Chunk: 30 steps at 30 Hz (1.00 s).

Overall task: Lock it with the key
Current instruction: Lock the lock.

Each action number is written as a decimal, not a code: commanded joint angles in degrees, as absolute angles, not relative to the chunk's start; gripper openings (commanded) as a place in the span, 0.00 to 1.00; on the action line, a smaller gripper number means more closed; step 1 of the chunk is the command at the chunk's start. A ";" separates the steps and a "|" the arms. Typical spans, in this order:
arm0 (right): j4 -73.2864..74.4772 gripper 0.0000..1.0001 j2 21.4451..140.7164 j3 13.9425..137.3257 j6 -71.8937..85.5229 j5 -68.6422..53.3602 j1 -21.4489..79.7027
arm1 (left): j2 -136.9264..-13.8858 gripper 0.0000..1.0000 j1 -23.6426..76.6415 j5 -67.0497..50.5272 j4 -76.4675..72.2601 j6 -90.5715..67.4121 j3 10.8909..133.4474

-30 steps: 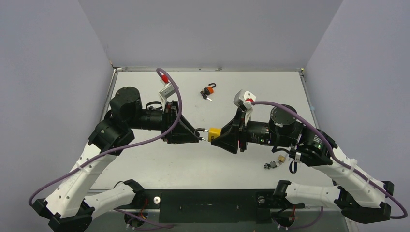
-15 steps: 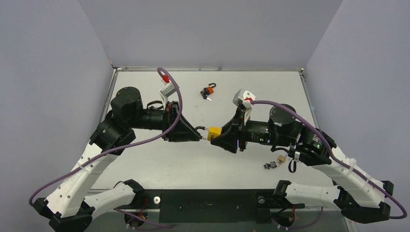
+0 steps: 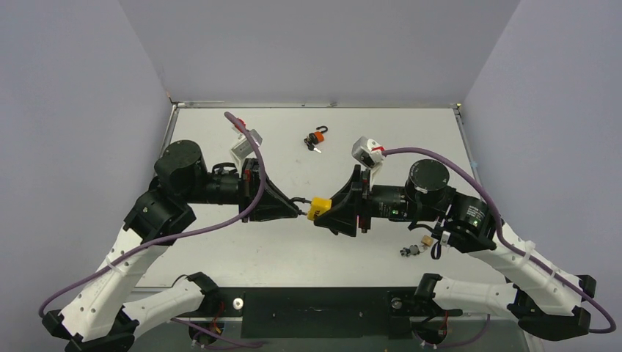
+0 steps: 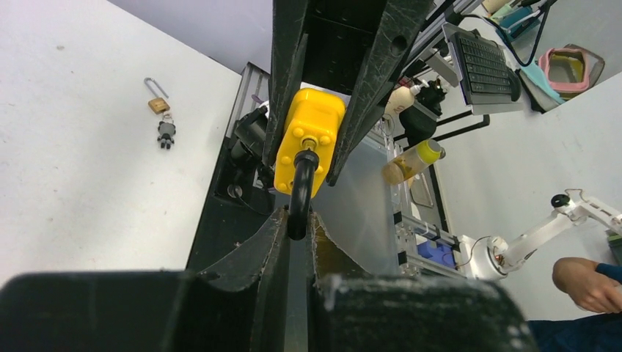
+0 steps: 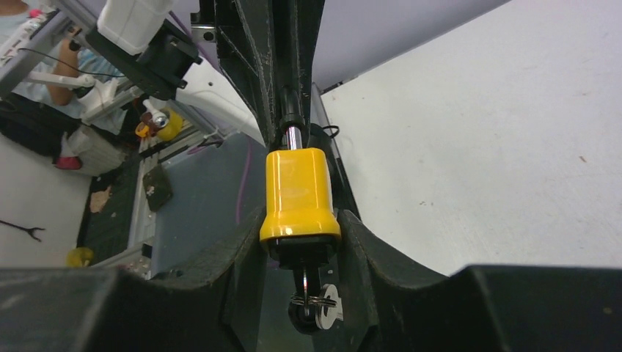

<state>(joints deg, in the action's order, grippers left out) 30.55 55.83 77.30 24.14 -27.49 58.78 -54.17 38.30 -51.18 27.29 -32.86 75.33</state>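
Note:
A yellow padlock [image 3: 320, 207] hangs in the air between my two grippers over the middle of the table. My left gripper [image 3: 297, 207] is shut on its dark shackle [image 4: 301, 192]; the yellow body [image 4: 308, 139] points away in the left wrist view. My right gripper [image 3: 328, 211] is shut on the padlock body [image 5: 301, 194]. A key [image 5: 314, 282] sticks out of the padlock's bottom between the right fingers, with a ring and a second key [image 5: 329, 305] hanging from it.
A small orange padlock with keys [image 3: 316, 138] lies at the far middle of the table. A small brass padlock with a small grey figure lies near the front right, also showing in the left wrist view [image 4: 159, 110]. The white table [image 3: 242, 253] spreads around.
Both grippers and the yellow padlock have shifted slightly left and down in the top view. The padlock has tilted a little. Both grips hold.

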 commanded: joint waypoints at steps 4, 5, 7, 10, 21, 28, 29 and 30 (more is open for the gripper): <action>15.73 0.00 55.66 75.49 30.56 -32.74 58.17 | -53.66 0.00 42.09 -46.78 27.07 -28.29 76.24; 14.61 0.00 55.78 75.45 31.15 -32.79 58.13 | -53.77 0.00 42.40 -46.42 27.51 -27.99 76.35; 13.92 0.00 56.22 75.65 31.60 -32.29 58.02 | -53.84 0.00 43.26 -46.17 27.96 -27.94 76.50; 14.19 0.00 57.08 76.24 31.26 -31.37 57.99 | -53.44 0.00 44.59 -46.26 25.96 -29.24 76.06; 18.63 0.00 59.84 78.41 26.94 -26.60 57.96 | -52.97 0.00 47.73 -46.23 21.15 -33.59 74.89; 24.14 0.00 59.48 79.78 22.19 -22.24 58.01 | -52.71 0.00 47.73 -47.10 21.53 -35.56 75.95; 24.46 0.00 59.40 79.84 21.74 -21.93 58.01 | -52.72 0.00 47.73 -47.15 21.53 -35.76 76.08; 24.75 0.00 59.30 79.83 21.64 -21.95 58.07 | -52.78 0.00 47.75 -47.25 21.62 -36.03 76.26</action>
<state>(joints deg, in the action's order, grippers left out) 28.45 56.53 78.08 25.89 -29.82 58.22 -51.90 45.47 -43.11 26.33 -32.45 74.65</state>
